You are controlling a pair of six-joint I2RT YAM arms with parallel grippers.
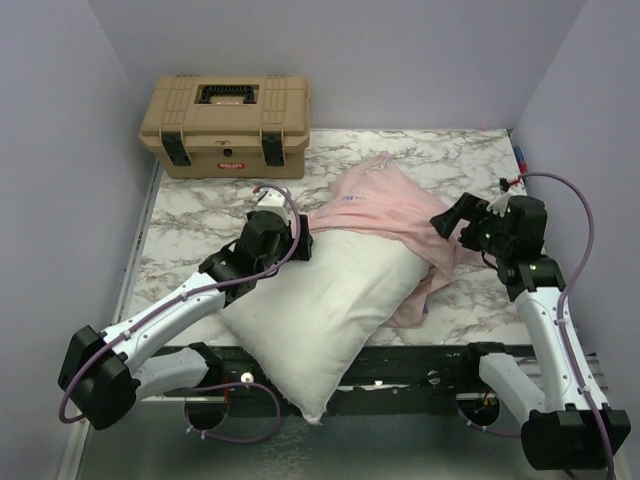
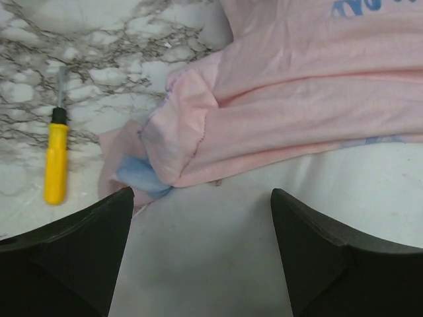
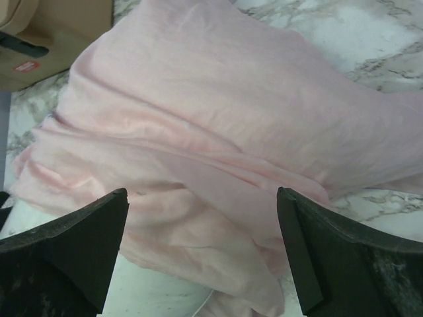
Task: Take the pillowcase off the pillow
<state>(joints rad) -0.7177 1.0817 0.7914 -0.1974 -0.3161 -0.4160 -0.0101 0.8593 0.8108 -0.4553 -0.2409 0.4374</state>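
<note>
The pillowcase (image 1: 385,200) lies bunched, pink side out, over the far end of the pillow (image 1: 320,300), whose near corner overhangs the table's (image 1: 190,215) front edge. The left gripper (image 2: 198,195) hangs over the case's hem and the right gripper (image 3: 201,195) over its folds, both with fingers spread and holding nothing.

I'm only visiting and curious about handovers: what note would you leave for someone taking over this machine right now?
Left gripper: open, empty, over the pillow, beside the pillowcase hem.
Right gripper: open, empty, above the pillowcase.
The pillow lies diagonally, its near corner past the table's front edge. The pillowcase, pale pink side out, is bunched over its far end.
Done: most of the pillow is bare.
Left: grip the case and pull it off the far end.
</note>
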